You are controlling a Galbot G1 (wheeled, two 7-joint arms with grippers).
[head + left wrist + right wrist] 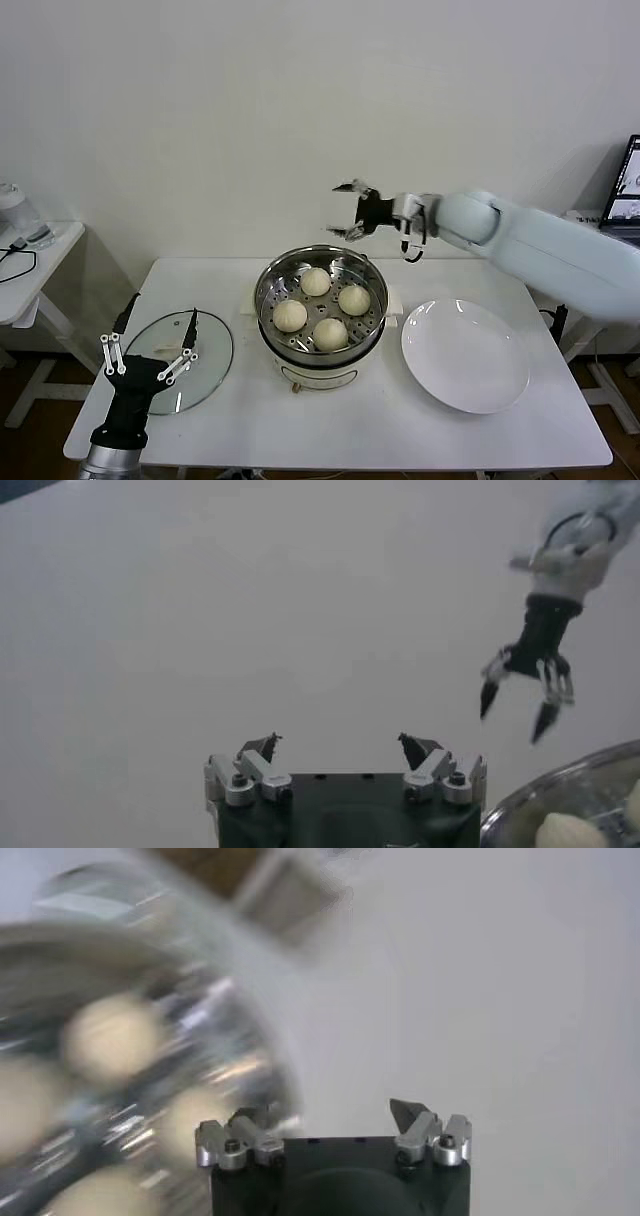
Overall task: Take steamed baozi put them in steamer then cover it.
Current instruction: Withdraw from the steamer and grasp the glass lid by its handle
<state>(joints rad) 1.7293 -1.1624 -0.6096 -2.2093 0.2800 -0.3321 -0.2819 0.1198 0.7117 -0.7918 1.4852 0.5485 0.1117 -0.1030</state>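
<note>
Your steamer (pixel 320 308) sits in the middle of the white table (pixel 350 420), and all four buns (pixel 322 307) are inside it on the tray with holes. One bun is at 12 o'clock in the pot, one at 3, one at 6 and one at 9. They lie close together. The pot has no lid on it. The lid (pixel 185 361) lies flat on the table at 9 o'clock from the steamer, near it but not touching. A white plate (pixel 466 355) lies at 3 o'clock from the steamer, just beside it, with nothing on it. Your right claw (pixel 350 210) is up in the air above the far rim of the pot, at about 12 o'clock. Its fingers are spread open and hold nothing. Your left claw (pixel 148 358) is high up in the air, at about 8 o'clock from the steamer. Its fingers are wide open too, with nothing between them.
</note>
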